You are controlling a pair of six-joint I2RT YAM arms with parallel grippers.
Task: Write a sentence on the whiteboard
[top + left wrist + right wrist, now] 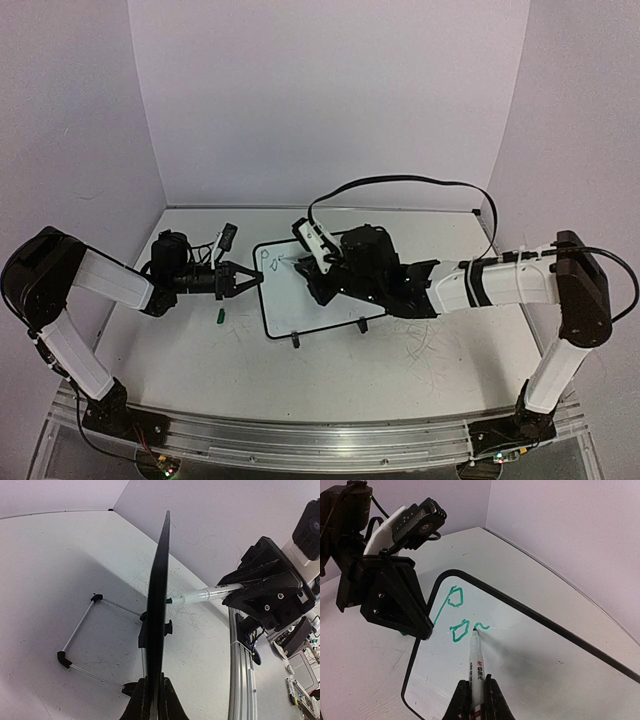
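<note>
Both arms reach inward, left gripper (155, 696) and right gripper (477, 692) clamped shut (left sits to the left of right's fingertips).

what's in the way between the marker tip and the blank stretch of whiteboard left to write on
Nothing visible. The marker in the right pincer has its tip on the whiteboard, just past the green letters. The left pincer clamps the board's edge, off the writing path.

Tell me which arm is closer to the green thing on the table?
Left. The left end effector is beside the green thing; the right end effector is over the whiteboard.
</note>
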